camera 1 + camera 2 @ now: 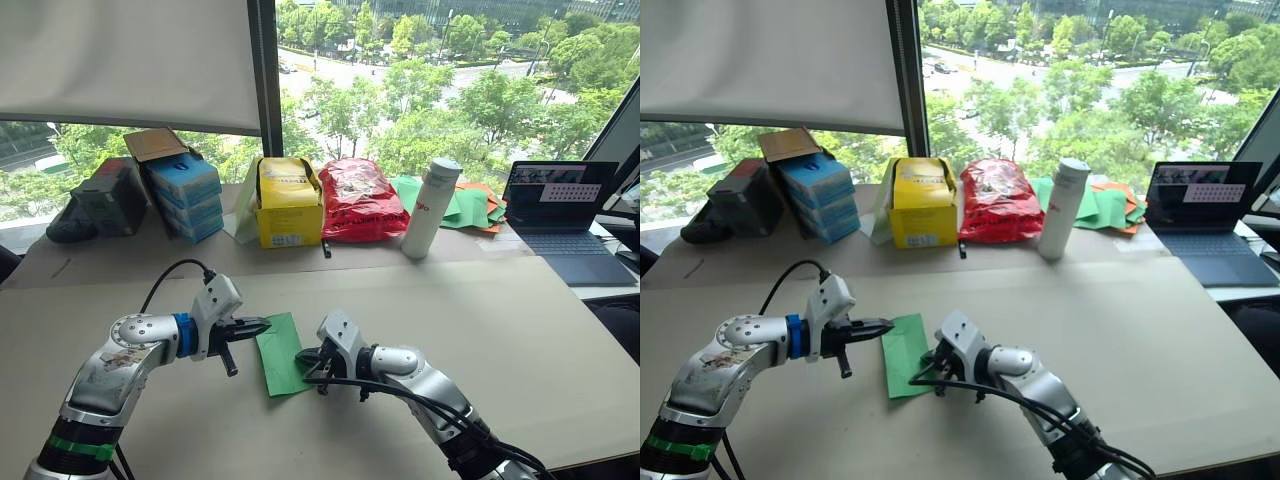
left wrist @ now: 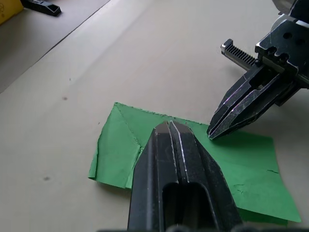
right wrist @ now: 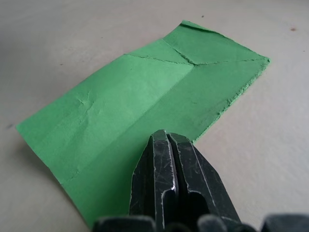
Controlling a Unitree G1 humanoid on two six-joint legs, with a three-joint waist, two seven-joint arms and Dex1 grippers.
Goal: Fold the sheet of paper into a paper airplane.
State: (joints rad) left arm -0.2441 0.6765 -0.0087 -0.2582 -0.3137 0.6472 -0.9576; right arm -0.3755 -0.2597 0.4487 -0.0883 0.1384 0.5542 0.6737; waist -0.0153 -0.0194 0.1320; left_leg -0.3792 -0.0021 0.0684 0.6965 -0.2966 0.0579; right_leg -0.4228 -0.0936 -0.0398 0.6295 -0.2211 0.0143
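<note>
The sheet of paper [image 1: 280, 352] is bright green and lies flat on the beige table as a narrow folded strip, with diagonal creases at its far end [image 3: 193, 53]. My left gripper [image 1: 262, 324] is shut, its tip over the strip's far left part [image 2: 169, 124]. My right gripper [image 1: 302, 357] is also shut. Its tip touches the strip's right edge near the middle [image 2: 212, 134], and in the right wrist view the right gripper [image 3: 166, 134] sits at that edge. Neither gripper has paper between its fingers.
Along the table's back stand blue boxes [image 1: 185, 195], a yellow box [image 1: 288, 205], a red bag [image 1: 360, 200], a white bottle [image 1: 430, 208], a pile of green and orange sheets [image 1: 470, 205] and a laptop [image 1: 560, 215]. A black cable runs by the right arm [image 1: 390, 395].
</note>
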